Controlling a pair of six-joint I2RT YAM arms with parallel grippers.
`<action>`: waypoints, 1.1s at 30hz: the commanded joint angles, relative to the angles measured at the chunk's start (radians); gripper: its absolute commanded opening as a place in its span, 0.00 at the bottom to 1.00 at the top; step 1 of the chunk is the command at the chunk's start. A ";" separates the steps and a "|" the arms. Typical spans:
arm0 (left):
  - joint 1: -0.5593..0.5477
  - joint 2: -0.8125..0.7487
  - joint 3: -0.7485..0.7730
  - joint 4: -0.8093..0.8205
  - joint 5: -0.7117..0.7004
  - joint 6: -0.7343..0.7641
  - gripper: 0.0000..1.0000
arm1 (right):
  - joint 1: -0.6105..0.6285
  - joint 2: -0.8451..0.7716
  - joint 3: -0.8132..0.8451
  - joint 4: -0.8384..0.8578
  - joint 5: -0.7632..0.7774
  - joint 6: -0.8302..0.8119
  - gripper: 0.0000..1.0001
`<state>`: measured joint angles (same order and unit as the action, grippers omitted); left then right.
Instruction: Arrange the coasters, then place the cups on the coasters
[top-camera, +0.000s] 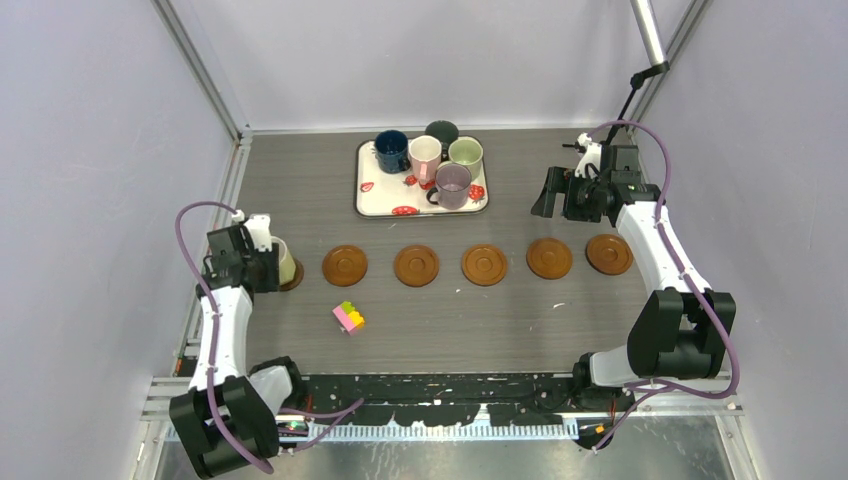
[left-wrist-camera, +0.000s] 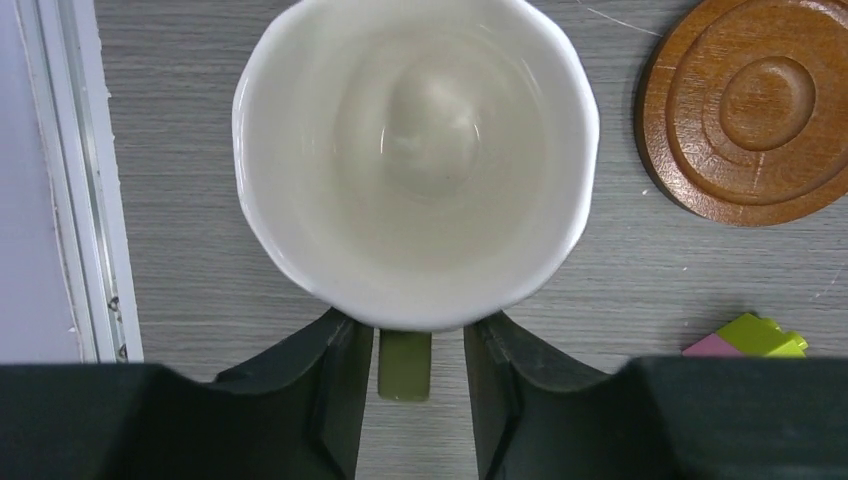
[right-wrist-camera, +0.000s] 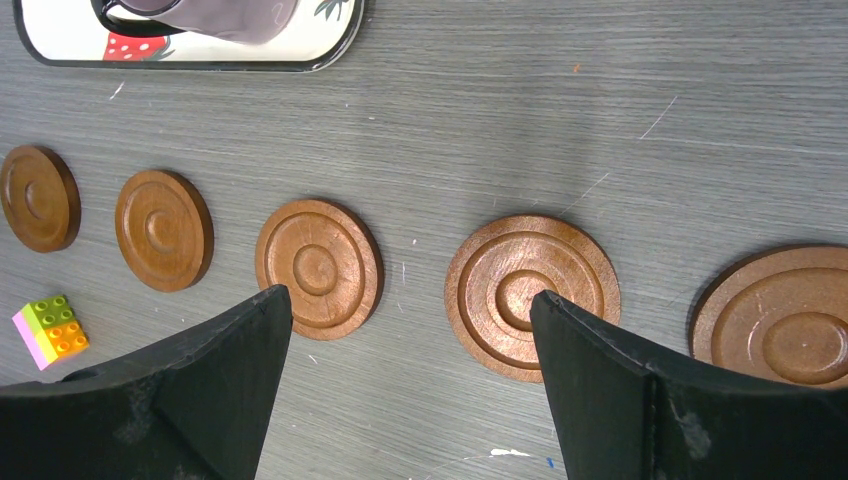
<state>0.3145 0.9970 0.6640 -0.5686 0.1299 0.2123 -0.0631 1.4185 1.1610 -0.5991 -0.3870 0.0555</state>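
The cream-yellow mug (left-wrist-camera: 415, 150) stands upright at the left end of the row, apparently on a sixth coaster (top-camera: 294, 283) whose edge barely shows beneath it. The left fingers (left-wrist-camera: 330, 400) flank its handle (left-wrist-camera: 404, 365), slightly parted with a gap on one side, released rather than clamped. The right fingers (right-wrist-camera: 200, 400) are spread wide and empty above five bare coasters (top-camera: 484, 265) on the surface (top-camera: 600, 330). Five other mugs (top-camera: 452, 183) sit on the strawberry tray (top-camera: 375, 202)
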 joint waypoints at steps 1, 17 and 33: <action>0.007 -0.032 0.029 -0.009 0.001 0.040 0.42 | -0.006 -0.009 0.003 0.023 -0.004 0.005 0.93; 0.008 -0.039 0.107 -0.110 -0.032 0.071 0.80 | -0.006 -0.009 0.002 0.022 -0.011 0.001 0.93; -0.041 0.118 0.500 -0.292 0.115 -0.001 0.87 | -0.006 0.004 0.009 0.019 -0.034 0.005 0.93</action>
<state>0.3058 1.0714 1.0531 -0.8429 0.2012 0.2443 -0.0631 1.4197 1.1610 -0.5991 -0.3962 0.0555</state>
